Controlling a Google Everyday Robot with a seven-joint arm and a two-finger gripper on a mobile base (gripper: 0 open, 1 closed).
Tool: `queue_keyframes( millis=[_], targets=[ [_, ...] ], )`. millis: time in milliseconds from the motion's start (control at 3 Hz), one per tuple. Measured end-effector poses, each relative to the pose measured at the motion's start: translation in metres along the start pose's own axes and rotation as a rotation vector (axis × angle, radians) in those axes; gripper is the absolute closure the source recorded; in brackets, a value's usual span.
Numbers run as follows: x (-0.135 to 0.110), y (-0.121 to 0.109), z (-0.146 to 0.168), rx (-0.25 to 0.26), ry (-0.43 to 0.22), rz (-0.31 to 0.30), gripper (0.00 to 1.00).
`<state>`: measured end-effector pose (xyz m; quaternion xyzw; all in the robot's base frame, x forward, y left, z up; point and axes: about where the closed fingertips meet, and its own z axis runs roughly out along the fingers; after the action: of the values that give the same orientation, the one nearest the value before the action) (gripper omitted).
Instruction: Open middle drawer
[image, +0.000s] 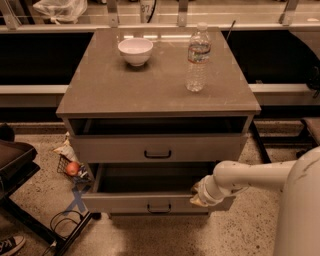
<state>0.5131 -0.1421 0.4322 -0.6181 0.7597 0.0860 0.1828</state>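
Reaching in from the right, the robot's white arm (260, 175) has its gripper (196, 195) up against the right end of the middle drawer (125, 202), right at the top edge of the front panel. Whether the gripper is spread wide, narrow or shut, I cannot tell. The middle drawer stands pulled out toward the camera, its dark inside showing behind the front, and its black handle (159, 208) sits at centre, left of the gripper and untouched. Above it is the top drawer (110, 149), taller in the front, with a dark gap under the cabinet top (150, 90). Up there, a white bowl (135, 51) sits back left and a water bottle (198, 57) stands upright to its right, well apart. Down on the floor at left, an apple (73, 168) lies beside a blue tape cross (77, 200).
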Motion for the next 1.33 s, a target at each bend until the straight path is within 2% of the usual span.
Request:
queue_keyframes(
  millis=[333,667,1333],
  targets=[
    [0.0,0.0,0.0,0.0,0.0,0.0,1.0],
    [0.008,0.022,0.004,-0.058,0.001,0.029,1.0],
    [0.004,0.021,-0.005,-0.059,0.001,0.029,1.0]
  ],
)
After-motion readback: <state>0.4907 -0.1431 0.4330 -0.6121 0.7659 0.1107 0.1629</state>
